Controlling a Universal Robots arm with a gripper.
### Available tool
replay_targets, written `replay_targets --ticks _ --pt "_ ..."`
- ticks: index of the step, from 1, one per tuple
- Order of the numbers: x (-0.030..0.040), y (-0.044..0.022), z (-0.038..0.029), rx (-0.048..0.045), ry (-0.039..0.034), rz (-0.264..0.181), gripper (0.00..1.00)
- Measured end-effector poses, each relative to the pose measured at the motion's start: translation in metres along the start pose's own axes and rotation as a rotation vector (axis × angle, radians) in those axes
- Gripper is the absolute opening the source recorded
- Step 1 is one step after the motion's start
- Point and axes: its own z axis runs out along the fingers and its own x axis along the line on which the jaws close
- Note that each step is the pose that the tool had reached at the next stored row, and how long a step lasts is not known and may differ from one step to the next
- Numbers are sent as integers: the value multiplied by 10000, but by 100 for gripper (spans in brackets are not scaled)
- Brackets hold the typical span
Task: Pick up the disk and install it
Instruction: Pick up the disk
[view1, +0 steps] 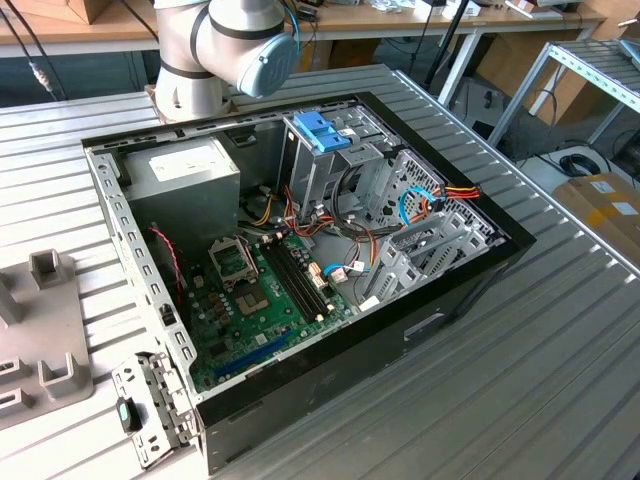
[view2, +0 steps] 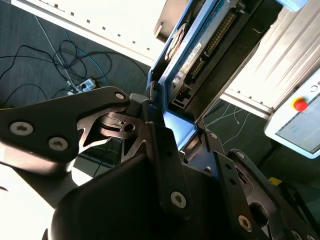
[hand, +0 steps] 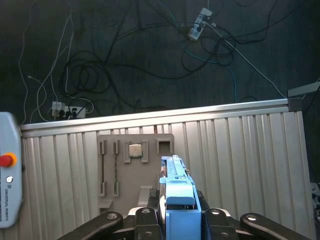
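In both wrist views my gripper (hand: 179, 214) is shut on the disk (hand: 177, 192), a silver-grey drive in a blue plastic carrier frame. The disk stands on edge between the black fingers (hand: 146, 220), held in the air above the ribbed metal table (hand: 240, 165). The second wrist view shows the disk (view2: 200, 45) from its connector end, sticking out past my gripper (view2: 172, 125). In the exterior view the open computer case (view1: 300, 250) lies on the table, with its metal drive cage (view1: 335, 165) at the far side. The arm's base (view1: 215, 50) stands behind the case.
A grey fixture plate (hand: 112, 165) carrying a small square chip (hand: 135, 150) lies on the table below the held disk. A control pendant (hand: 7, 170) sits at the table's edge. Cables and power strips (hand: 70, 107) lie on the floor beyond. Inside the case are a power-supply box (view1: 185, 180) and a motherboard (view1: 260, 300).
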Motion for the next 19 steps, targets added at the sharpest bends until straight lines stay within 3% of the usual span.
replay_targets --ticks 19 --pt "-4 3 -175 -5 1 0 37"
